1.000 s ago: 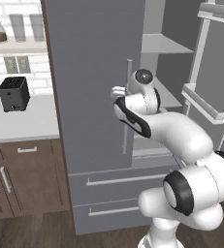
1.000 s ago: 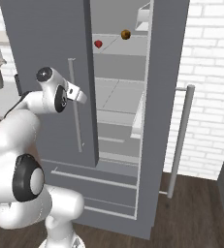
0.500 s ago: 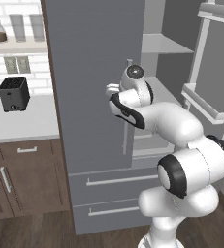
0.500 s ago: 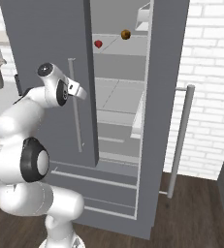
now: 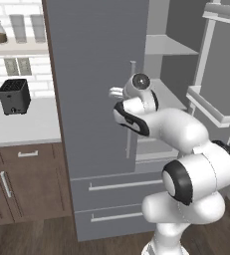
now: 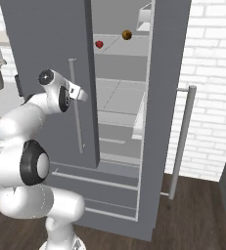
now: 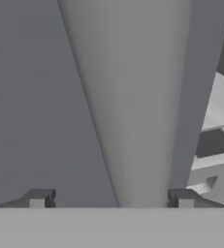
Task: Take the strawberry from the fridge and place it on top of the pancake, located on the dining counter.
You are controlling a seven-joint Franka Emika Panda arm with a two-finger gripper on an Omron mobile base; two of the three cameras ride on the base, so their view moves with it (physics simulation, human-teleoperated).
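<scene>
Tiny bright red strawberry (image 6: pixel 99 44) on an upper pale shelf inside the tall matte grey fridge (image 6: pixel 46 58), right door swung wide.

A round orange-brown fruit (image 6: pixel 126 34) sits near it. The white arm's gripper (image 7: pixel 108 199) stands open, fingertips (image 7: pixel 38 197) astride the left door's slim silver handle (image 7: pixel 133 111), not clamped.

Light is even and soft throughout, with no glare and only faint shading. The fridge (image 5: pixel 96 89) door reads flat matte grey, its inside shelves paler. Just ahead of the claw (image 7: pixel 108 198), the handle (image 7: pixel 133 97) looks blurred and smooth, its edges soft; both base views stay sharp.
</scene>
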